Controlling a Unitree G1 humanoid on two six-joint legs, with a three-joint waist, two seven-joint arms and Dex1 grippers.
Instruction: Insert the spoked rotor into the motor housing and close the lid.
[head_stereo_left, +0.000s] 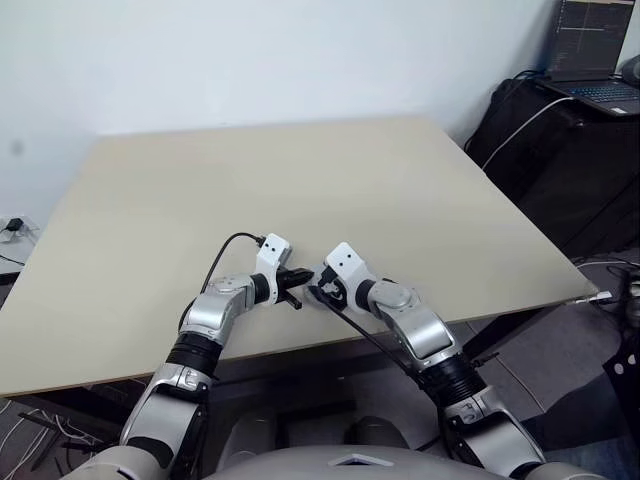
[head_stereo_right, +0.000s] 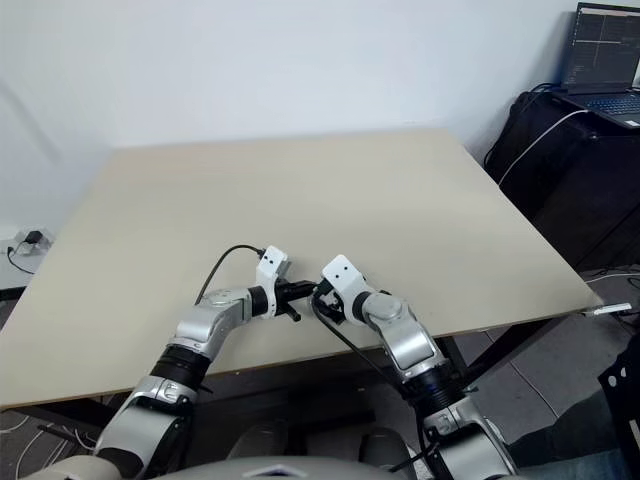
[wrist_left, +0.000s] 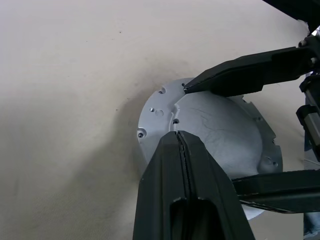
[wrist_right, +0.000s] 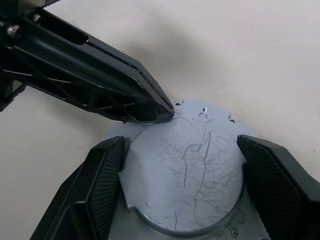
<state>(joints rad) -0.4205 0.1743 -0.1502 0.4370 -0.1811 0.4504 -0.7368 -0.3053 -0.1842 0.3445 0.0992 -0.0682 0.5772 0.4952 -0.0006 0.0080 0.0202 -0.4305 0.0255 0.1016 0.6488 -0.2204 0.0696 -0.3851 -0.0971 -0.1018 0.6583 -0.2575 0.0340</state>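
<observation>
Lying flat on the matte beige table (head_stereo_left: 150, 220), between the two hands: the lid (wrist_right: 192, 170), a round light-grey metal disc, plain scratched dome in the middle, notched flange with small screw holes around it. Gripping this dome from both sides with widely spread, ribbed black fingers (wrist_right: 100, 175): the right hand (wrist_right: 185, 180). Resting its pointed tip on the flange, just at the dome edge, fingers pressed fully together: the left hand (wrist_right: 162, 110), smooth black plastic.

The lid (wrist_right: 187, 175) is cut off at the picture's edge, its underside hidden against the table (wrist_right: 240, 45).
</observation>
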